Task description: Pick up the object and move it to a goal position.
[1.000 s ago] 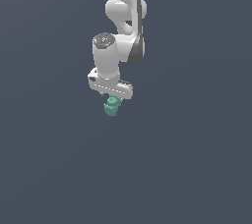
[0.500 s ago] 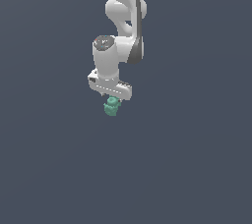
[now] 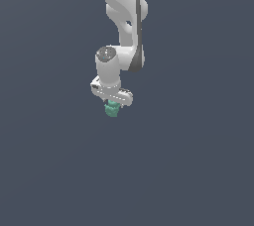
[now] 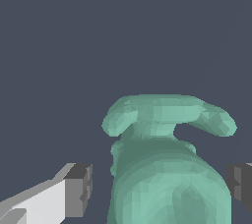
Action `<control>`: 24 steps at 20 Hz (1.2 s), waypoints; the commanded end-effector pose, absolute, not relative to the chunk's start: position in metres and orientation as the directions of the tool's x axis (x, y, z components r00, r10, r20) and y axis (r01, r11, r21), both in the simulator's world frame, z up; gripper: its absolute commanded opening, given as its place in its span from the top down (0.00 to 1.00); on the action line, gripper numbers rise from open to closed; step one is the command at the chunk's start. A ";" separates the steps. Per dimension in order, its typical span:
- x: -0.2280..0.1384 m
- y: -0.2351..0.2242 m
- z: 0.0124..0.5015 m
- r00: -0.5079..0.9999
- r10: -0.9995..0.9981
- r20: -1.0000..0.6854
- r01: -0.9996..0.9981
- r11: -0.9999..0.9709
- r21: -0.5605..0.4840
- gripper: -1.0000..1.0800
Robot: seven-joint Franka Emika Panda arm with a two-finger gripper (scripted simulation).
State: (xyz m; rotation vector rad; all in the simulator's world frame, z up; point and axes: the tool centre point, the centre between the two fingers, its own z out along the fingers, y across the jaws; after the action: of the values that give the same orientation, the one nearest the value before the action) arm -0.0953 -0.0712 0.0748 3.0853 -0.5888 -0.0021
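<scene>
1. Room on every side: the white arm (image 3: 124, 31) comes down from the top edge of the exterior view, and flat dark grey-blue background fills the rest out to all four borders.
2. One teal-green object (image 3: 112, 109) sits just under the white gripper (image 3: 112, 102), between its fingers, near the middle of the exterior view.
3. In the wrist view the object (image 4: 167, 169) is a matte, faceted lump: a thick rounded body with a flatter lobed cap spreading sideways beyond a narrow neck.
4. Two dark grey finger pads (image 4: 78, 189) flank the body; a thin gap shows at each side, so the jaws stand spread around it and a firm pinch cannot be told.
5. Count: one arm, one gripper, one object.
</scene>
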 end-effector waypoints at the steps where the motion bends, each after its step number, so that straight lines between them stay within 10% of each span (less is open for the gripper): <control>1: -0.095 -0.071 0.071 0.930 -0.368 0.000 -0.368 -0.930 0.000 0.04; 2: -0.095 -0.071 0.071 0.929 -0.369 0.000 -0.369 -0.929 0.000 0.04; 3: -0.095 -0.071 0.071 0.929 -0.369 0.000 -0.369 -0.929 0.000 1.00; 24: -0.088 -0.082 0.102 0.929 -0.369 0.000 -0.369 -0.929 0.000 1.00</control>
State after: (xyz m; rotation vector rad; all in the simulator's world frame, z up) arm -0.0897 -0.0790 0.0944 3.0857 -0.5896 -0.0017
